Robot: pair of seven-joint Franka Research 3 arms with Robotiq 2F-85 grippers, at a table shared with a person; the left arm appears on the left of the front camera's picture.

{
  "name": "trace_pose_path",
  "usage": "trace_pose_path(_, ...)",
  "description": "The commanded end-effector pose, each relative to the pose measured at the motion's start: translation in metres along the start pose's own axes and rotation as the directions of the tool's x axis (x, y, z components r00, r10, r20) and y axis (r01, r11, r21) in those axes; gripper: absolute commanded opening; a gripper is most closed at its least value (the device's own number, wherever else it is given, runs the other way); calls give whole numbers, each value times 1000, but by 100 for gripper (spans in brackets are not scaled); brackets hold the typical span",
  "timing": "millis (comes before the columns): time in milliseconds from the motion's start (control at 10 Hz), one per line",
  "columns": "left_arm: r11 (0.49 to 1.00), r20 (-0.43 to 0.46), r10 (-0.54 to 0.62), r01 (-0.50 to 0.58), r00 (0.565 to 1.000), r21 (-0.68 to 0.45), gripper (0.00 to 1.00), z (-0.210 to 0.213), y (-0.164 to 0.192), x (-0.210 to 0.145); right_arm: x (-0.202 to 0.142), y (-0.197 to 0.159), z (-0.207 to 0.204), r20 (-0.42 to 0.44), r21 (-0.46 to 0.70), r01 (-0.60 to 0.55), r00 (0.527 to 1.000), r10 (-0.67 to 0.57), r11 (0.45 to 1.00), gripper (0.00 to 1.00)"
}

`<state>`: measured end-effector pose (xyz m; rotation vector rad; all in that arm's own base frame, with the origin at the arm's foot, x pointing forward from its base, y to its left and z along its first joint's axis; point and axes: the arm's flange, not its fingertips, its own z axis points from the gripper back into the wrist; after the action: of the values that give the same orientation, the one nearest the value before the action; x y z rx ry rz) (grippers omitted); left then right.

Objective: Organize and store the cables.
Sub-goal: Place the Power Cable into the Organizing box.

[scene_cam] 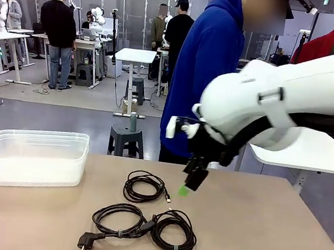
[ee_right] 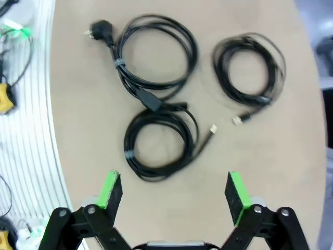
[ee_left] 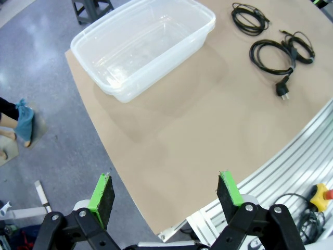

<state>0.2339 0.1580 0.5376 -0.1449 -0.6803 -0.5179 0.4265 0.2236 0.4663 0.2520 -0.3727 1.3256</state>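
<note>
Okay, we've got the cables lying loose on the tan table, all three near the middle. The small coil sits farthest from us w/ a thin connector tail poking out on its right. Nearer us are two bigger ones side by side. The plug coil is on the left, its wall plug flung toward the near edge, and the banded coil is on the right. Those two meet at a chunky black block btwn them; the small coil lies apart from both.

Right gripper hangs above the table, jaws spread wide, green pads bare, nothing in its grasp. From its wrist cam the banded coil lies just ahead of the fingers, roughly centred btwn them. From the front it hovers just right of the small coil's tail.

Left gripper is up high, off the table's near-left corner over grey floor. It's also wide open and holding nothing.

Around the work: the clear plastic bin stands at the table's left side, well apart from the coils, w/ bare tabletop btwn. The right arm's white bulk covers much of the front cam's right half, incl. part of the person in a blue hoodie standing at the far side. A grey stool stands on the floor beyond the table. Along the near edge runs a ribbed silver rail, and below it is a yellow box w/ a red button beside some black wiring.
</note>
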Motion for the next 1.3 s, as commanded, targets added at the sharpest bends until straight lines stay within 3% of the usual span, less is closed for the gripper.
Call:
trace_pose_path(0,1000,-11,-2,2,1000,8,100,0,-1,1,-44,4,19,65,-66,79,995,-75,995,100)
trace_pose_path(400,1000,-11,-2,2,1000,8,100,0,-1,1,-144,-6,65,219,-79,231,953,-209,970,100)
trace_pose_path(700,1000,-11,-2,2,1000,8,100,0,-1,1,-224,-8,101,338,-96,350,892,-300,932,100)
trace_pose_path(900,1000,-11,-2,2,1000,8,100,0,-1,1,-271,-24,111,288,-37,326,909,-302,945,100)
trace_pose_path(1000,1000,-11,-2,2,1000,8,100,0,-1,1,-291,-34,114,286,-41,266,927,-244,963,100)
trace_pose_path(1200,1000,-11,-2,2,1000,8,100,0,-1,1,-324,-35,115,311,-87,262,924,-223,961,100)
